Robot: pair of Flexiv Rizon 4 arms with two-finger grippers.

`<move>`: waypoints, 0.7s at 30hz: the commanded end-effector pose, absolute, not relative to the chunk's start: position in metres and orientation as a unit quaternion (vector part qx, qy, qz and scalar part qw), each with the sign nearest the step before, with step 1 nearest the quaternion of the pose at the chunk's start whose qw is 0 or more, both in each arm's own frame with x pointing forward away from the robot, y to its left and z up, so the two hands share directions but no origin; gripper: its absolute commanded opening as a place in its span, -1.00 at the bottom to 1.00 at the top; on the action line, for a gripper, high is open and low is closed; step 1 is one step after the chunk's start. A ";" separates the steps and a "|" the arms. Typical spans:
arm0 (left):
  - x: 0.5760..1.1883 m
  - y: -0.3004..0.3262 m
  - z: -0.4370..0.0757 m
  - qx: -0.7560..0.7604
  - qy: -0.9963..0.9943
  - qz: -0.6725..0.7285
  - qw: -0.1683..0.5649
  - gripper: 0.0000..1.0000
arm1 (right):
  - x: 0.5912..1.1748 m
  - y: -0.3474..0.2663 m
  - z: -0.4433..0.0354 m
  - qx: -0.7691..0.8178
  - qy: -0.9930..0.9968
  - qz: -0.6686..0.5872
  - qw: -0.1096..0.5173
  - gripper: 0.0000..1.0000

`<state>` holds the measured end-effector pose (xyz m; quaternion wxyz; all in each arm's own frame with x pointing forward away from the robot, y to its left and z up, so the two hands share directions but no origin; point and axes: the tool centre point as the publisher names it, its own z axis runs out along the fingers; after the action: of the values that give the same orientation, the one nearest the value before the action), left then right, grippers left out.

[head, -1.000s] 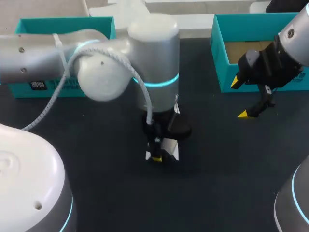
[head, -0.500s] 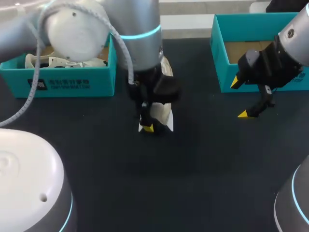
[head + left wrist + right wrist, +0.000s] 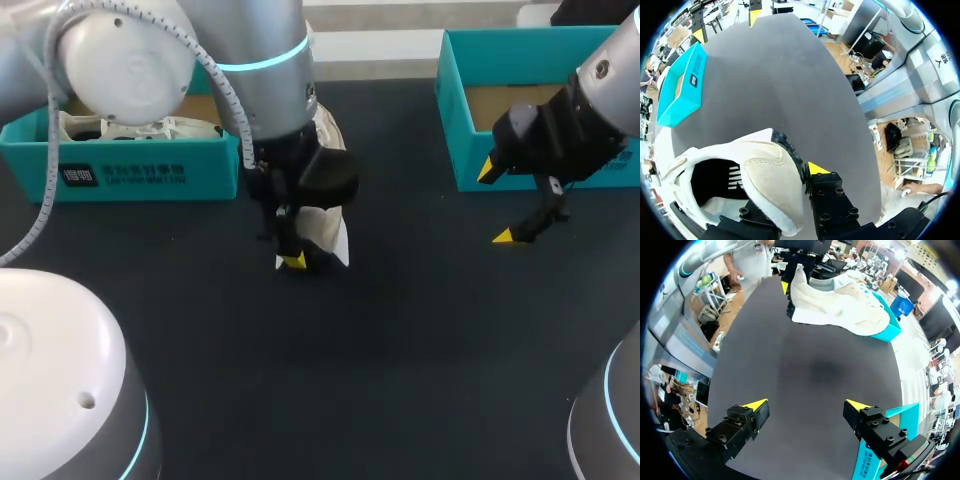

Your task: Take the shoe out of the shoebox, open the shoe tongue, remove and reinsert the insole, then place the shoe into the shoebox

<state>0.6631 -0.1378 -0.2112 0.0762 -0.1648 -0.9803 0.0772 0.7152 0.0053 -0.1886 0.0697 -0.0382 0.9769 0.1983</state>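
Farthest to the left of the white and cream suede sneaker [image 3: 328, 232] stands the left-hand teal cardboard shoebox [image 3: 140, 168], open-topped, with a second white shoe [image 3: 130, 128] lying inside it; the box's near corner is just beside the sneaker's far end, though whether they touch cannot be made out. The sneaker itself is over the middle of the dark grey table [image 3: 400, 340]; the right wrist view shows it roughly level and lifted clear of the tabletop, with a soft shadow beneath it. The left arm comes in from the left and drops straight down onto the sneaker's near end, where the left claw [image 3: 293, 258] is clamped on the wall of the shoe. In the left wrist view, one yellow-tipped finger [image 3: 817, 168] presses the outside by the black sole edge; the other is hidden under the cream suede; the sneaker's dark opening [image 3: 715, 180] gapes beside it. Well to the right of the sneaker, the right claw [image 3: 806, 405] hangs above the bare table with its fingers spread wide and nothing between them. Just beyond it, farthest from the sneaker, sits the right-hand teal cardboard shoebox [image 3: 458, 140], its brown floor showing.
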 end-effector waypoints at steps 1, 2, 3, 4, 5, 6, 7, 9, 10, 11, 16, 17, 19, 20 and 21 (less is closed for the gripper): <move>0.667 -0.133 -0.208 -0.165 -0.980 0.080 0.074 -1.00 | 0.716 0.006 -0.190 -0.038 0.977 0.198 0.070 1.00; 0.672 -0.130 -0.205 -0.163 -0.981 0.079 0.074 -1.00 | 0.716 0.006 -0.190 -0.038 0.977 0.198 0.070 1.00; 0.677 -0.126 -0.201 -0.165 -0.981 0.075 0.074 -1.00 | 0.716 0.006 -0.190 -0.038 0.977 0.198 0.070 1.00; 0.683 -0.122 -0.196 -0.166 -0.981 0.074 0.074 -1.00 | 0.716 0.006 -0.190 -0.038 0.977 0.198 0.070 1.00; 0.688 -0.117 -0.192 -0.163 -0.981 0.071 0.072 -1.00 | 0.716 0.006 -0.190 -0.038 0.977 0.198 0.070 1.00; 0.693 -0.112 -0.188 -0.164 -0.981 0.066 0.074 -1.00 | 0.716 0.006 -0.190 -0.038 0.977 0.198 0.070 1.00; 0.697 -0.107 -0.184 -0.165 -0.981 0.065 0.074 -1.00 | 0.716 0.006 -0.190 -0.038 0.977 0.198 0.070 1.00; 0.705 -0.096 -0.178 -0.173 -0.981 0.053 0.067 -1.00 | 0.716 0.006 -0.190 -0.038 0.977 0.198 0.070 1.00; 0.709 -0.091 -0.174 -0.175 -0.981 0.054 0.067 -1.00 | 0.716 0.006 -0.190 -0.038 0.977 0.198 0.070 1.00; 0.713 -0.086 -0.172 -0.177 -0.981 0.054 0.067 -1.00 | 0.716 0.006 -0.190 -0.038 0.977 0.198 0.070 1.00; 0.738 -0.062 -0.171 -0.172 -0.983 0.052 0.041 -1.00 | 0.716 0.006 -0.190 -0.038 0.977 0.198 0.070 1.00; 0.742 -0.059 -0.170 -0.173 -0.983 0.052 0.045 -1.00 | 0.716 0.006 -0.190 -0.038 0.977 0.198 0.070 1.00; 0.756 -0.048 -0.170 -0.170 -0.983 0.052 0.049 -1.00 | 0.716 0.006 -0.190 -0.038 0.977 0.198 0.070 1.00; 0.762 -0.042 -0.168 -0.173 -0.982 0.052 0.052 -1.00 | 0.716 0.006 -0.190 -0.038 0.977 0.198 0.070 1.00; 0.770 -0.033 -0.167 -0.178 -0.981 0.051 0.059 -1.00 | 0.716 0.006 -0.190 -0.038 0.977 0.198 0.070 1.00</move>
<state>0.7543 -0.0550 -0.1703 0.0472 -0.1724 -0.9831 0.0390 0.7152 0.0053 -0.1886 0.0697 -0.0382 0.9769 0.1983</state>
